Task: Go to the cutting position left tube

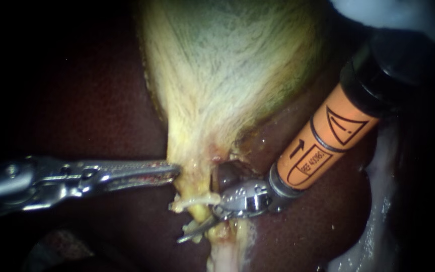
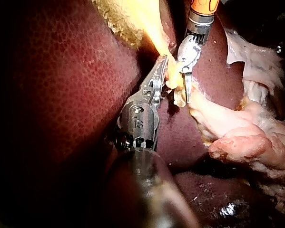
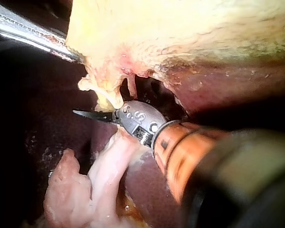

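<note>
- Centrally in the endoscope view, the pale yellow-green gallbladder [image 1: 227, 75] hangs down over the dark red liver [image 1: 101, 100] and narrows to a neck just below the frame's middle.
- From that neck the left tube [image 1: 197, 194], yellowish, runs down toward the lower centre, with a dark gap on its right.
- Entering from the left edge, the left instrument [image 1: 174, 171] lies almost level; its long pincer is narrow and clamped on the gallbladder's neck edge.
- From the upper right comes the right instrument [image 1: 187, 234], with an orange band on its shaft; its bladed pincer is slightly parted at the left tube, one blade showing in front of it and pointing lower left.
- Pale tissue [image 1: 227, 252] lies at the bottom centre, below the blades.
</note>
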Robot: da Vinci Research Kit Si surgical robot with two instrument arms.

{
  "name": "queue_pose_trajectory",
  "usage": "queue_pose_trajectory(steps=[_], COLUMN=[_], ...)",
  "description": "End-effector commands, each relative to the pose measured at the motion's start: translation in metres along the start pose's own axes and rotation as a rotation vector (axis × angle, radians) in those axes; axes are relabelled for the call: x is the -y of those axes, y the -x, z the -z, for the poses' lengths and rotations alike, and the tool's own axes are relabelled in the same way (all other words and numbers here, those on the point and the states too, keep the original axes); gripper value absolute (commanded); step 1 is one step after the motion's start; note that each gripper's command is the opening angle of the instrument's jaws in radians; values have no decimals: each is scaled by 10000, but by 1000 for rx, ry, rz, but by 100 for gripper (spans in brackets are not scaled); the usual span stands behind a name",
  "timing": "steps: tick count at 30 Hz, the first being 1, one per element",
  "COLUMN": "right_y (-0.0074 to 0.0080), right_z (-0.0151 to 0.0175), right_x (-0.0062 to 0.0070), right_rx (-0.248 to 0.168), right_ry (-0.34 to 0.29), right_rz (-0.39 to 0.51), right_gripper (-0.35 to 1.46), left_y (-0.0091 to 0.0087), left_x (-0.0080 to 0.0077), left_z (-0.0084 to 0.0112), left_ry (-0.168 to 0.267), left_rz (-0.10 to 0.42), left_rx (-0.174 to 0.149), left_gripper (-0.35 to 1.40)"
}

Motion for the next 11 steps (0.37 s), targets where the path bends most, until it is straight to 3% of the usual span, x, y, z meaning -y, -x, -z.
queue_pose_trajectory(steps=[1, 11], right_y=[0, 0], right_z=[0, 0], right_x=[0, 0], right_rx=[0, 1], right_ry=[-1, -2], right_rz=[1, 2], right_gripper=[125, 125], left_y=[0, 0], left_x=[0, -1], left_z=[0, -1], left_ry=[0, 0], left_rz=[0, 0], left_rx=[0, 0], left_gripper=[-35, -35])
